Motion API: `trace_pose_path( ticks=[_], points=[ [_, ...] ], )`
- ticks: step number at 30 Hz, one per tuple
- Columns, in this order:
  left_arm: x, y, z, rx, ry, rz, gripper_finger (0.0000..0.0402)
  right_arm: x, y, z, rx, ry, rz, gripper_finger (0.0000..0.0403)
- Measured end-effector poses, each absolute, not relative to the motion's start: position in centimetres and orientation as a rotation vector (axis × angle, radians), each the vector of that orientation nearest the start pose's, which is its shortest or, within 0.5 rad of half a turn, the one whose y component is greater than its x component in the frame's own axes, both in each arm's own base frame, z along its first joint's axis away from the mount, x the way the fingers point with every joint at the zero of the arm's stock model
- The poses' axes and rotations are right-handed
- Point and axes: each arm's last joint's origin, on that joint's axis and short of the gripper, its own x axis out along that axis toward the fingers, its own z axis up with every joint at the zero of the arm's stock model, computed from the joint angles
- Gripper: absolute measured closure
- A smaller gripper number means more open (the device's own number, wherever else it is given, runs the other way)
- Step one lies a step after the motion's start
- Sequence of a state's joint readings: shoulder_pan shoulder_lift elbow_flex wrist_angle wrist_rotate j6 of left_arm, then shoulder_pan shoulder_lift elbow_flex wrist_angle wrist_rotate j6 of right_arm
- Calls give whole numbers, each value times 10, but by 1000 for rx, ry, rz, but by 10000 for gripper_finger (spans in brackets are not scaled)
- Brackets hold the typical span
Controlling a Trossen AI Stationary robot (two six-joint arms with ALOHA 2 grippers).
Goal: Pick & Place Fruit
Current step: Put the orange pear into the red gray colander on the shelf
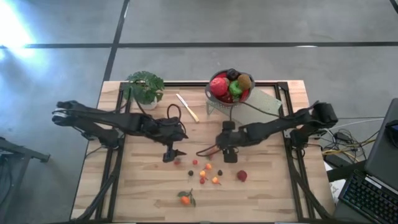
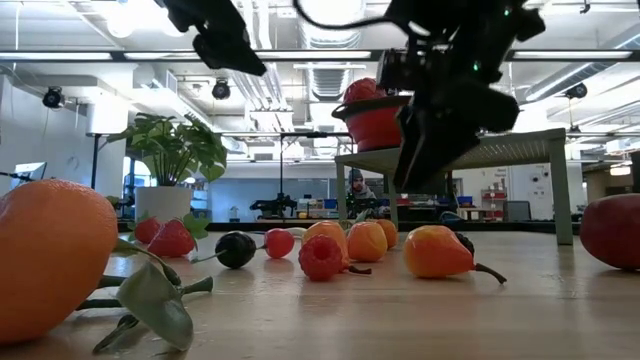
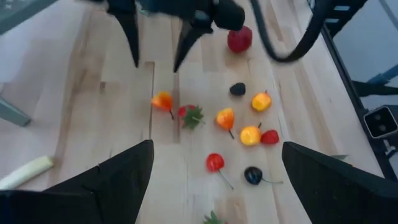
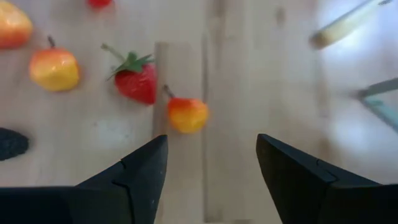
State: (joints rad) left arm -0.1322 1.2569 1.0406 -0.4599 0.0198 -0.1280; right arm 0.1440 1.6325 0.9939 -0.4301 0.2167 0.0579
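Small fruit scattered on the surface, both tools empty above it

Most of the small fruit lies loose in the middle of the wooden surface (image 1: 143, 193). There is a group of tiny orange and red berries (image 1: 208, 167), with a small red strawberry (image 4: 138, 79) touching or almost touching one orange berry (image 4: 186, 114). A dark berry (image 3: 237, 89) lies near this group. A bigger red fruit (image 1: 242, 176) rests a little to the side of them, towards the right arm. The leafy tangerine (image 1: 185, 199) lies alone, nearer to the front edge of the surface and well apart from the berries.

More fruit is already in the bowl (image 1: 214, 94), which stands on a raised wire stand at the far side: a red apple (image 1: 219, 86), a green one (image 1: 236, 89), a brown kiwi (image 1: 244, 81) and a dark plum (image 1: 232, 74).

The right tool (image 1: 229, 153) hangs just above the surface beside the berry group. Its fingers stand apart and nothing is between them; the orange berry lies just ahead of the gap. The left tool (image 1: 171, 154) hovers on the other side of the same group, fingers wide apart and also empty.

A pale knife (image 1: 187, 107) lies between the bowl stand and a potted plant (image 1: 145, 87) at the far side of the surface.
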Motion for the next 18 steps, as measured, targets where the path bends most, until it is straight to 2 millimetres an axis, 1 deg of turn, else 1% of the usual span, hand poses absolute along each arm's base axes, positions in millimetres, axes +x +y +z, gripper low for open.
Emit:
trace_pose_path(
  ticks=[3,7,9,15,18],
  points=[
    [257,-34,306,-80,667,-85,42,317,40,173,-141,1074,-79,147],
    [252,-33,312,-85,639,-83,42,320,41,164,-147,1097,-77,132],
    [250,-33,314,-86,633,-84,42,320,41,164,-147,1097,-77,126],
    [250,-33,315,-88,629,-83,42,328,43,168,-124,1009,-52,115],
    [250,-33,315,-98,630,-80,41,330,43,165,-136,1002,-44,112]
  ],
)
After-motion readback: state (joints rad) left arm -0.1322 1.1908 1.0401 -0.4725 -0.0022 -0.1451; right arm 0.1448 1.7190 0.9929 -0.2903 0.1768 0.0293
